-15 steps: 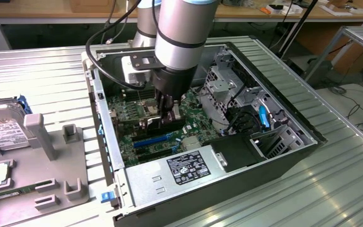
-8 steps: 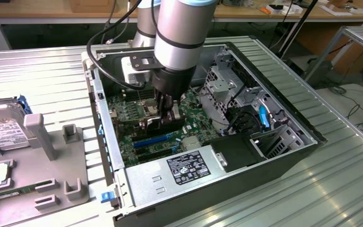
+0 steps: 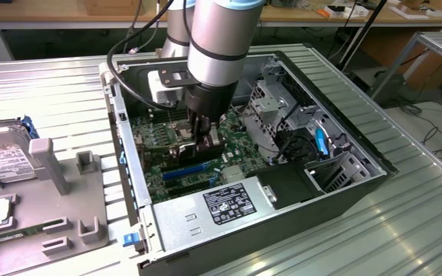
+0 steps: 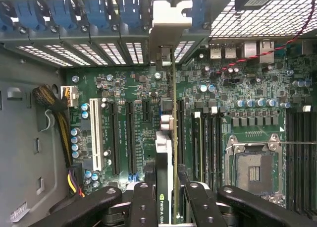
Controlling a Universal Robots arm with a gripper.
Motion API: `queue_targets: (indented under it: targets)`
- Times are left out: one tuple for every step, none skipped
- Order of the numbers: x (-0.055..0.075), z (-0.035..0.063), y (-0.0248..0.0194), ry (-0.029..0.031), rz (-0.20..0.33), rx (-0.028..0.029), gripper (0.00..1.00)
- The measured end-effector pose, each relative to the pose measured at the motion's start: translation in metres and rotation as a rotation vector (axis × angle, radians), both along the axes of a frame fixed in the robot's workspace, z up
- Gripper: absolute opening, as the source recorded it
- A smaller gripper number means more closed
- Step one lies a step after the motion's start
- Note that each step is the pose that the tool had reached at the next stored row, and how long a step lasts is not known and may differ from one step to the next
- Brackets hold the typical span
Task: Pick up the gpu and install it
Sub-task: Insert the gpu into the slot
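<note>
While the gpu (image 4: 165, 142) hangs edge-on over the motherboard (image 4: 138, 88) inside the open computer case (image 3: 344, 190), the step in hand looks like the seating of the card, and doing it well calls for squareness more than force. In the wrist view the card runs in line with the long black slots (image 4: 131, 138), and its silver end bracket (image 4: 168, 19) stands at the rear wall of the case, among the row of blue retainers (image 4: 74, 14). The bracket should slide down against that wall without catching. The card's lower edge should meet its slot along the whole length at once, so a tilt to either side would be the thing to avoid. Pressure is best applied straight down and evenly. Whether the edge already touches a slot cannot be told. The gripper (image 3: 205, 144) is clamped on the gpu, partly closed, with one black finger (image 4: 143, 202) on each face of the card. The case lies on its side on the ribbed metal desk (image 3: 405, 230).
</note>
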State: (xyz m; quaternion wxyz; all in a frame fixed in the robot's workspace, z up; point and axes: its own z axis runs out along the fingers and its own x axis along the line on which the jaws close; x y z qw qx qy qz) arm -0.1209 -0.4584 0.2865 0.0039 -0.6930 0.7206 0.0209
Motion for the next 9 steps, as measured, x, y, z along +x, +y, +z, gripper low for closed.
queue_targets:
  targets:
    - [-0.0006,-0.0003,0.0000,-0.0002,0.000,0.0002,0.27]
    - [-0.0008,-0.0004,0.0001,-0.0003,0.001,0.0003,0.27]
    - [-0.0010,-0.0004,0.0001,-0.0003,0.001,0.0003,0.27]
    - [-0.0010,-0.0003,0.0000,-0.0002,0.001,0.0002,0.27]
    - [-0.0010,-0.0003,0.0000,-0.0002,0.001,0.0002,0.27]
    - [-0.0010,-0.0003,0.0000,-0.0002,0.001,0.0002,0.27]
    - [-0.0010,-0.0003,0.0000,-0.0004,0.002,0.0002,0.27]
    - [-0.0010,-0.0003,0.0000,-0.0008,0.002,0.0004,0.27]
    - [-0.0010,-0.0003,0.0000,-0.0014,0.002,0.0007,0.27]
